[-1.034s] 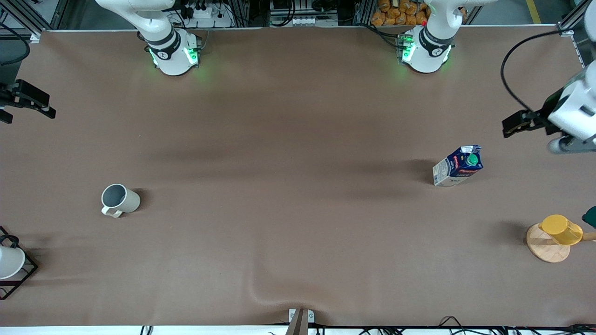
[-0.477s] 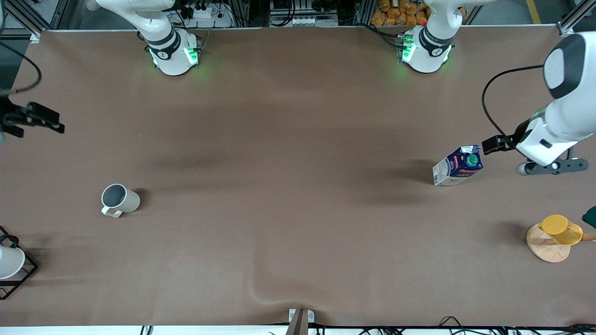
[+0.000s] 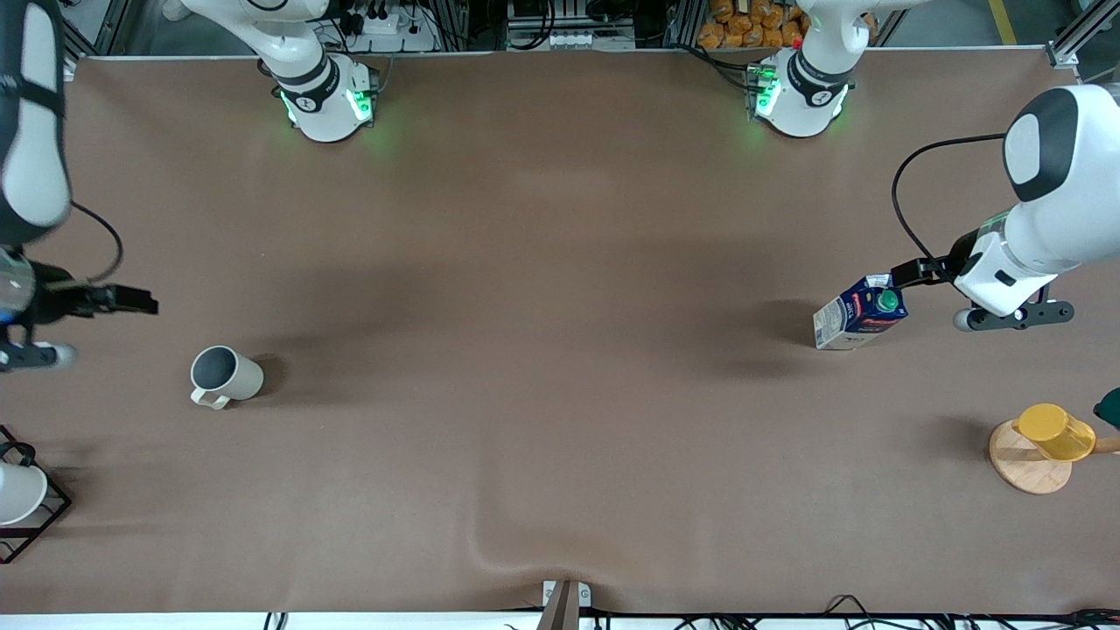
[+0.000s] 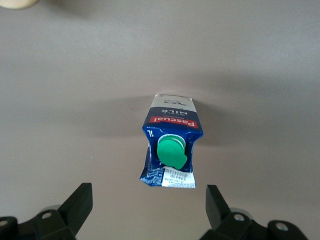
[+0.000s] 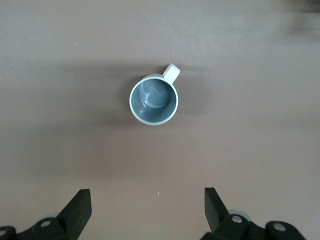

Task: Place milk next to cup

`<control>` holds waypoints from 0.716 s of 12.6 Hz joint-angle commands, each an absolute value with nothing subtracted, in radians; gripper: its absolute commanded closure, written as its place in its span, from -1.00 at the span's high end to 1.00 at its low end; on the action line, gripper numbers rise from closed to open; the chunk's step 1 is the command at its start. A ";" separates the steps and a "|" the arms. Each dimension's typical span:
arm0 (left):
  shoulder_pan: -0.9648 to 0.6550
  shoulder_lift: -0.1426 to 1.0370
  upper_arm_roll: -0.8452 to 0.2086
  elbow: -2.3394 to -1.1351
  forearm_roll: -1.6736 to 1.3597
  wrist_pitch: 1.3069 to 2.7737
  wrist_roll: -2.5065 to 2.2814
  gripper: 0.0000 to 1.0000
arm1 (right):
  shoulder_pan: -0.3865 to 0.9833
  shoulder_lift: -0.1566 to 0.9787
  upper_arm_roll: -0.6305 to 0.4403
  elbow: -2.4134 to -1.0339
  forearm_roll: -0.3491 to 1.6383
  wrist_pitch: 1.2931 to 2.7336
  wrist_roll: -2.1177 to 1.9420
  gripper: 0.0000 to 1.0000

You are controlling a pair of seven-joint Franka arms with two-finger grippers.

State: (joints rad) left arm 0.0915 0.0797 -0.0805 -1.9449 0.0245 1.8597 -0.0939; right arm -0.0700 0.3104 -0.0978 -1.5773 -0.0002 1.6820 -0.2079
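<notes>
The milk (image 3: 862, 312), a dark blue carton with a green cap, stands upright toward the left arm's end of the table. My left gripper (image 3: 908, 275) hovers just beside its top, open; in the left wrist view the milk (image 4: 172, 135) lies ahead of the open left gripper (image 4: 147, 196), not between the fingers. The cup (image 3: 226, 376), a beige mug with a grey-blue inside, stands toward the right arm's end. My right gripper (image 3: 140, 304) hangs open over the table near it, holding nothing. In the right wrist view the cup (image 5: 154, 100) sits ahead of the right gripper (image 5: 146, 197).
A yellow cup (image 3: 1056, 432) hangs on a wooden mug stand nearer the front camera than the milk. A white cup (image 3: 16, 492) sits in a black wire rack (image 3: 48, 516) at the right arm's end. The brown table cover has a bump (image 3: 516, 553) near the front edge.
The left gripper has swung in from the table's end to just beside the milk. The right gripper has come in and toward the cup. Milk and cup have not moved.
</notes>
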 commanded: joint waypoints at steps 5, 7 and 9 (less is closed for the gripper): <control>0.097 0.084 -0.083 -2.029 -0.011 1.945 -0.075 1.00 | -0.087 0.360 -0.087 -1.785 0.002 2.018 -0.213 1.00; 0.097 0.089 -0.083 -2.029 -0.011 1.945 -0.077 1.00 | -0.129 0.423 -0.086 -1.783 0.030 2.100 -0.305 0.97; 0.095 0.106 -0.086 -2.026 -0.012 1.968 -0.083 1.00 | -0.161 0.489 -0.086 -1.770 0.121 2.154 -0.374 0.71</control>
